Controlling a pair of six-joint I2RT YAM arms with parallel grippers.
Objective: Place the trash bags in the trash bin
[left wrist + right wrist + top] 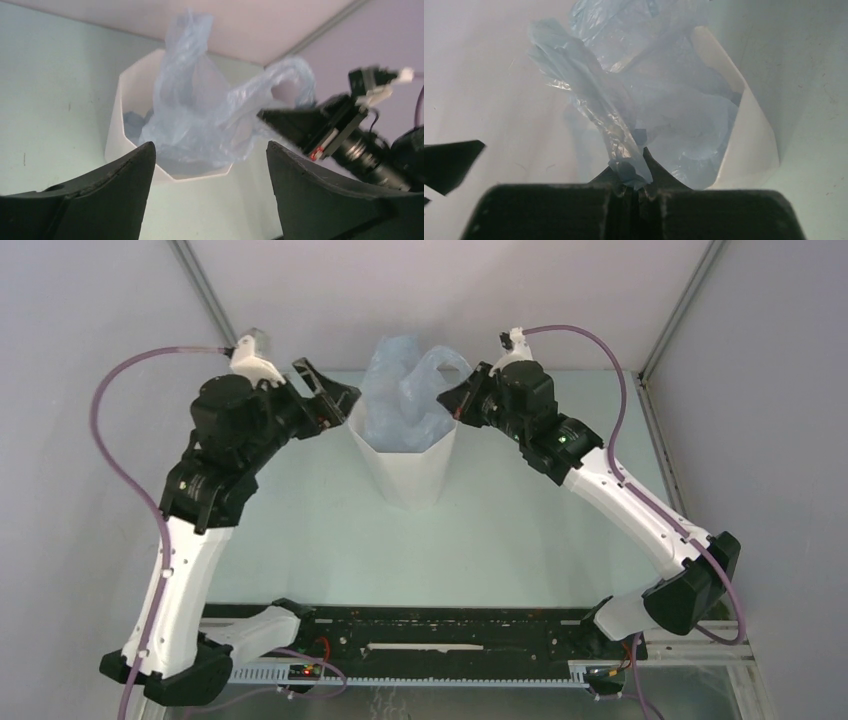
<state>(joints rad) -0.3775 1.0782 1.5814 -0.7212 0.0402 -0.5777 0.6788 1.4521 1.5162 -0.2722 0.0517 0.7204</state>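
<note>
Pale green table (300, 510), white faceted trash bin (410, 475) standing upright toward its far middle

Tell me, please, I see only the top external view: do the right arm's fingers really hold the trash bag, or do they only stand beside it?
Observer: They hold it. The right wrist view shows the right fingers shut on a twisted strip of the trash bag.
Operator: Thank you. And is something between the left arm's fingers?
Observer: No. In the left wrist view the left fingers stand wide apart with nothing gripped. The bag is ahead of them, apart from both, and its lower part sits in the trash bin.
</note>
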